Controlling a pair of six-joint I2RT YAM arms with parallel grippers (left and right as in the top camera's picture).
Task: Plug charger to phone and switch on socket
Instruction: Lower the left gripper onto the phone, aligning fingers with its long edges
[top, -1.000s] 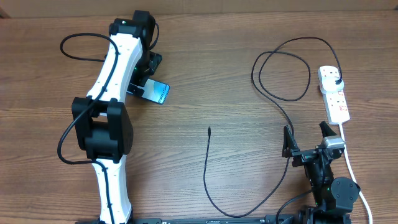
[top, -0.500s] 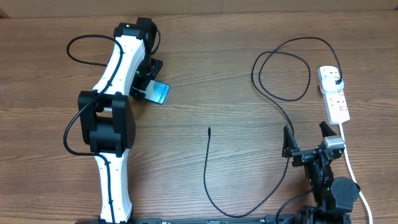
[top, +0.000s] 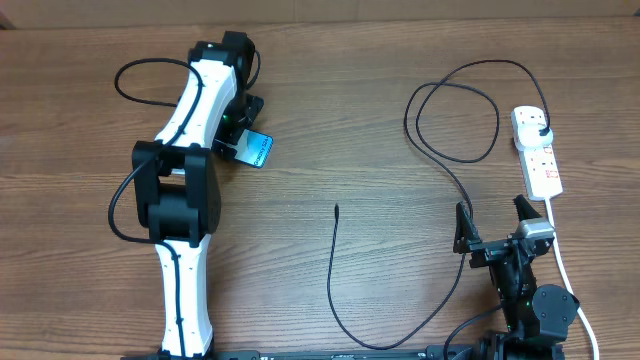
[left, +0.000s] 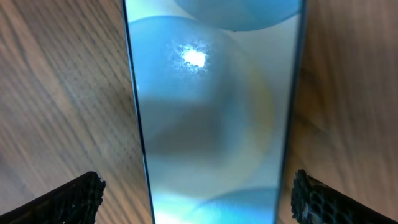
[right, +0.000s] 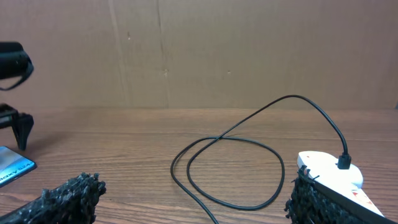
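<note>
The phone (top: 259, 150), screen lit blue, lies flat at the far left of the table. My left gripper (top: 238, 138) hangs over its left end. In the left wrist view the phone (left: 211, 112) fills the middle, and the left gripper (left: 196, 198) is open with a finger on each side, not touching it. The charger cable's free tip (top: 336, 208) lies mid-table. The cable loops right (right: 230, 168) to its black plug (top: 541, 128), seated in the white socket (top: 538, 158), which also shows in the right wrist view (right: 329, 177). My right gripper (top: 493, 225) is open and empty, with the cable passing beneath it (right: 189, 202).
The socket's thick white cord (top: 565, 265) runs down the right side past the right arm's base. The left arm's own black cable (top: 150, 68) arcs at the far left. A brown cardboard wall (right: 199, 56) stands behind the table.
The left arm's elbow has swung a little to the right while its gripper stays over the phone. The phone, the charger and the right arm have not moved.
</note>
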